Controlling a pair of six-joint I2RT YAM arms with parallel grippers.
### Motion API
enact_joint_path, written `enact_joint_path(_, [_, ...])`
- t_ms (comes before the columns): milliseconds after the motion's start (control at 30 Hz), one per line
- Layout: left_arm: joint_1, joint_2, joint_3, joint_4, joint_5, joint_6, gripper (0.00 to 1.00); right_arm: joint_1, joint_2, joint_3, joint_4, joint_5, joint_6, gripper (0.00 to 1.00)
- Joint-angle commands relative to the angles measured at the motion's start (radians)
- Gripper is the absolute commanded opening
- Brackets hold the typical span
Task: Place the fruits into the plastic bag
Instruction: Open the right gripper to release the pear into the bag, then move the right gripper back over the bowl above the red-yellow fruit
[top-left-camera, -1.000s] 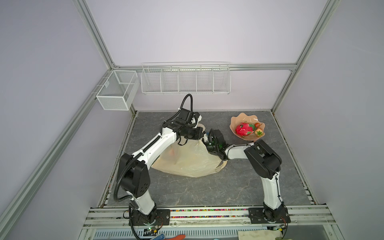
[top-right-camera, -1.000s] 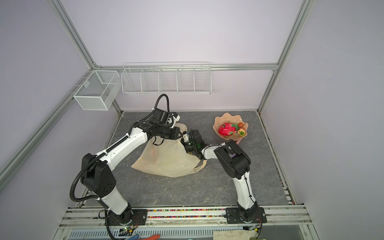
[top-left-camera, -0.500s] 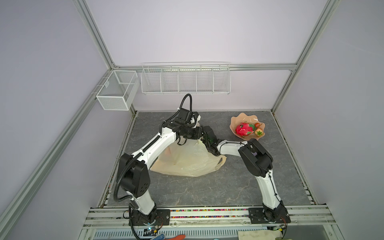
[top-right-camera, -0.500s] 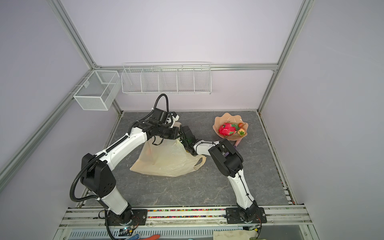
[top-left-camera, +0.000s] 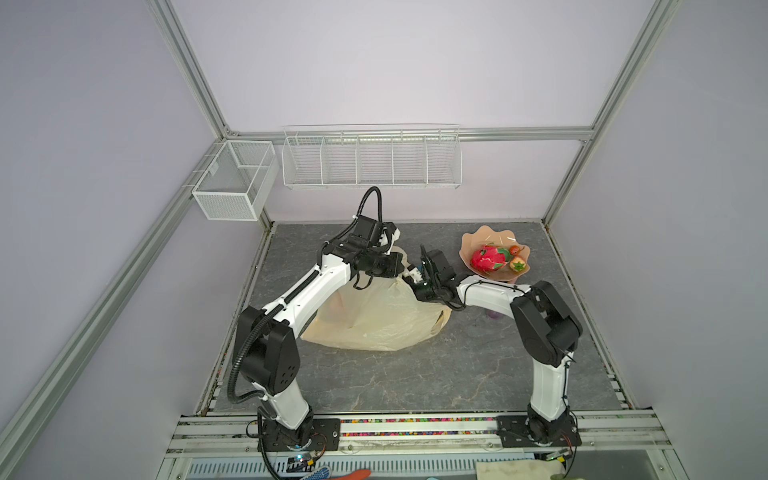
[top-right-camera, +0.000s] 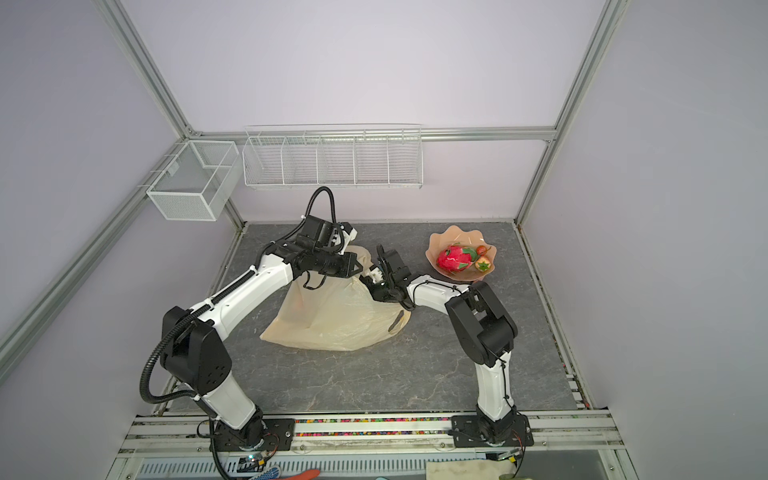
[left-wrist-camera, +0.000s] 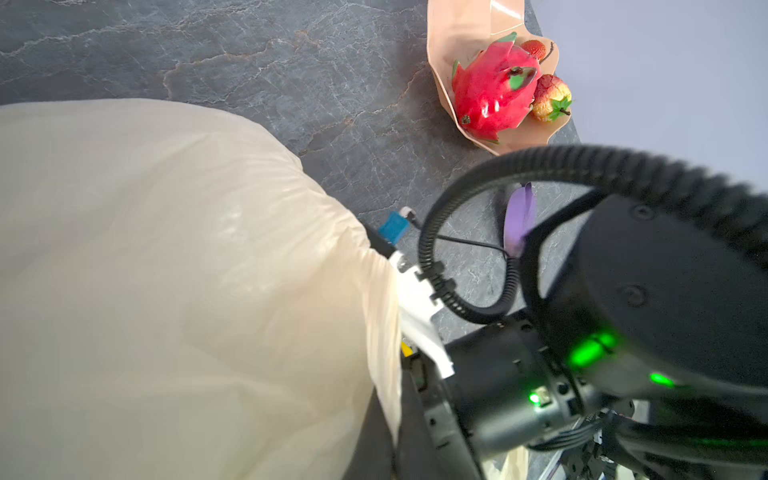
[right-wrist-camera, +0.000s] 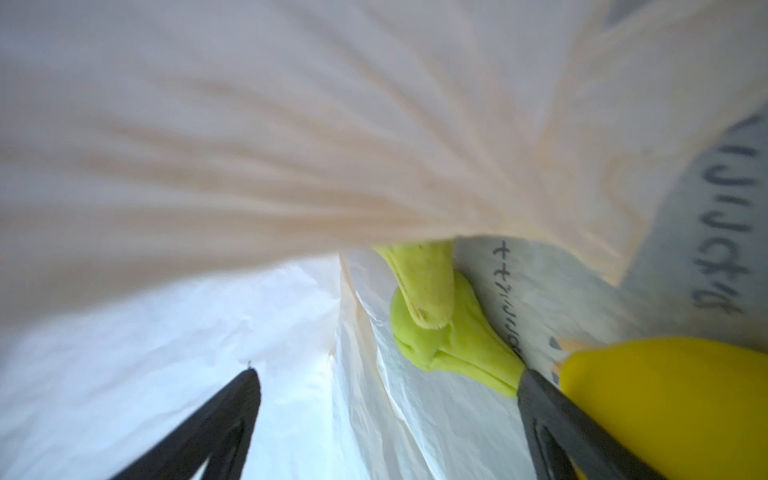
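Cream plastic bag (top-left-camera: 374, 320) laid centrally, far rim clamped by left gripper (top-left-camera: 402, 266), right gripper (right-wrist-camera: 386, 374) spread wide apart inside it beside green pears (right-wrist-camera: 453, 336) and yellow fruit (right-wrist-camera: 665, 395), dragon fruit (top-left-camera: 488, 259) seen in far-right dish (top-left-camera: 478, 239)

A dark grey marbled tabletop (top-left-camera: 415, 374) is seen, on which a cream plastic bag (top-left-camera: 374, 328) is slumped left of the middle, a pink wavy dish (top-left-camera: 487, 238) is set at the far right, and a purple scoop (left-wrist-camera: 519, 212) is laid just in front of the dish.
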Motion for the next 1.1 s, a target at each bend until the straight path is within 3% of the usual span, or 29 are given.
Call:
enact_joint_path(0, [0.005,-0.005,-0.024,0.012,0.019,0.006,0.0,-0.019,-0.088,-0.019,-0.134,0.097,-0.074,0.99])
enact_joint_path(267, [0.005,-0.006,-0.023,0.022,0.023,0.003,0.0,-0.031,-0.228,-0.025,-0.283,0.305,-0.139,1.0])
enact_joint_path(667, [0.004,0.008,-0.013,0.029,0.029,0.0,0.0,-0.031,-0.366,-0.062,-0.27,0.373,-0.202,0.93])
enact_joint_path(1067, [0.005,0.003,-0.013,0.04,0.031,-0.016,0.0,-0.037,-0.469,-0.095,-0.41,0.572,-0.205,0.92])
